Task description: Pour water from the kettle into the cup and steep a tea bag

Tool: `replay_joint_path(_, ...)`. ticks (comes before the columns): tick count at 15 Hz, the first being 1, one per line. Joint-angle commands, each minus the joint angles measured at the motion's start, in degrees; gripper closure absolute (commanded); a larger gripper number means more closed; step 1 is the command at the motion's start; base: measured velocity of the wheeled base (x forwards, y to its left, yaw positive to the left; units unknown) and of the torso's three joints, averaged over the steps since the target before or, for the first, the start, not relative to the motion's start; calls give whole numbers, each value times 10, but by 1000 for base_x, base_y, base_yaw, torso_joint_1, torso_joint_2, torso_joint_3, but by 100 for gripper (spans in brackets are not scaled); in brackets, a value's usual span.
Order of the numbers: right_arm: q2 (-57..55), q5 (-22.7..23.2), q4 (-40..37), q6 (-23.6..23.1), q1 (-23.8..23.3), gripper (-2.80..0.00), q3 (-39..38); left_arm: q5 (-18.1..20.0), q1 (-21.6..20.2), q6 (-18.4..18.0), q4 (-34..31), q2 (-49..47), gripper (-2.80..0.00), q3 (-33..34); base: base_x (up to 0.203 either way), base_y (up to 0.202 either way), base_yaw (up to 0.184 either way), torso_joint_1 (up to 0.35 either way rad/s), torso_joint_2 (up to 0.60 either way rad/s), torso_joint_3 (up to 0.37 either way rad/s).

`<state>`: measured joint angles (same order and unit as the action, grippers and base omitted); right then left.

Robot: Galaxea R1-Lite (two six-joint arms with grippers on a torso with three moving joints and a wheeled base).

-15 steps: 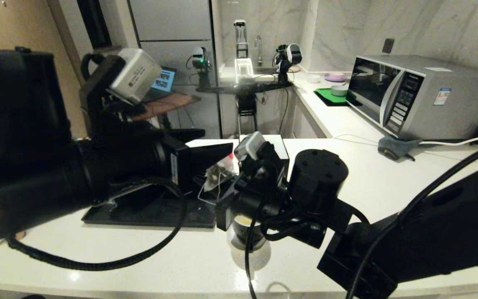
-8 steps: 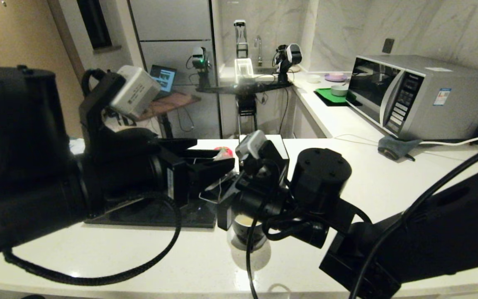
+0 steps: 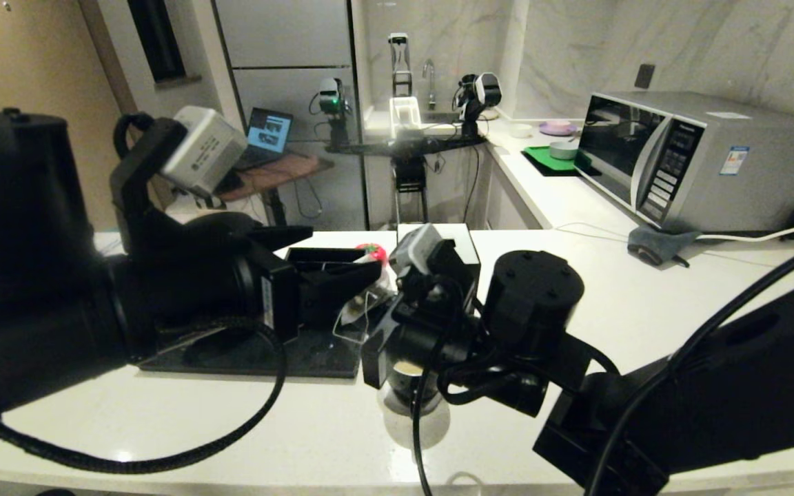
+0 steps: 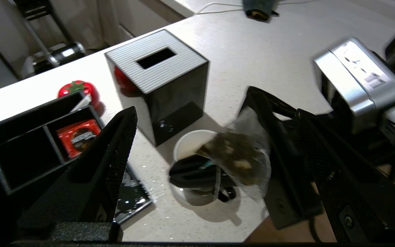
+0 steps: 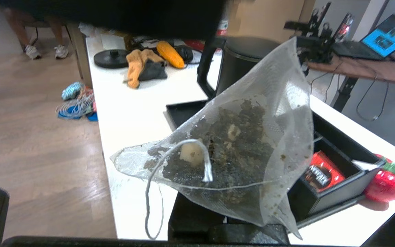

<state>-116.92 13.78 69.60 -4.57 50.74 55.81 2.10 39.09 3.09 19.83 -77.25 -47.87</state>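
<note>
Steeping remains: cup (image 4: pixel 197 161) already holds water; right gripper (image 4: pixel 269 151) pinches the tea bag (image 5: pixel 238 154) above it, left gripper (image 4: pixel 190 137) wide, empty.

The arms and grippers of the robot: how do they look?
Both arms are thick matte black cylinders. Each wrist carries a silver-grey box camera. A braided black cable loops under the left arm. The left gripper has flat, textured black fingers; the right gripper is black too.

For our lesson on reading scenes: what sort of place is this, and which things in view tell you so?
Most likely a home-style kitchen, perhaps one set up for robot trials. A microwave stands on the white counter, a tap shows at the back, and a kettle stands by a tray.
</note>
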Motion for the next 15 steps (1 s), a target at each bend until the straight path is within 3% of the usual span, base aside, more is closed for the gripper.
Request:
replay_joint_path(1,-2,0,4,-2,0,0,-8,0,-23,1,1,1,-280,-1,0,0,0,0,0,0)
replay_joint_path(6,-12,-16,-1,-28,-7,0,-32,0,-53,2,1,3,-280,-1,0,0,0,0,0,0)
replay_joint_path(12,-7,-91,-8,-49,-83,0,-56,1,-61,2,3,5,-280,-1,0,0,0,0,0,0)
replay_joint_path(15,4,-99,-7,-56,-121,0,-60,1,-63,2,3,6,-280,-1,0,0,0,0,0,0)
